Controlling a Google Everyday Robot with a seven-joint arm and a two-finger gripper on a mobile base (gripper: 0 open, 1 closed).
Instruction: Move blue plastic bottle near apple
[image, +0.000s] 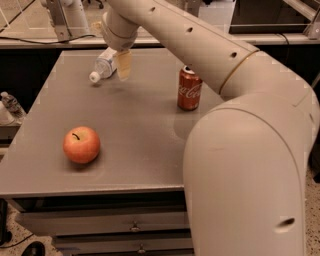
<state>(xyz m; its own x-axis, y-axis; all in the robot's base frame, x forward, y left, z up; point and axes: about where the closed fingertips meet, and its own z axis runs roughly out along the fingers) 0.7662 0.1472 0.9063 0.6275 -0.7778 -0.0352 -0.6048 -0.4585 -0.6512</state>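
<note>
The blue plastic bottle (104, 65) lies on its side at the far left of the grey table (140, 150), with its white cap pointing front-left. My gripper (123, 65) hangs from the arm right beside the bottle's right end, low over the table. The contact between them is hidden. The apple (81, 144) sits upright near the table's front left, well apart from the bottle.
A red Coca-Cola can (189, 89) stands at the middle right of the table. My arm's large links (250, 165) fill the right foreground. A small bottle (10, 105) stands off the table's left edge. Drawers (135, 227) sit under the tabletop.
</note>
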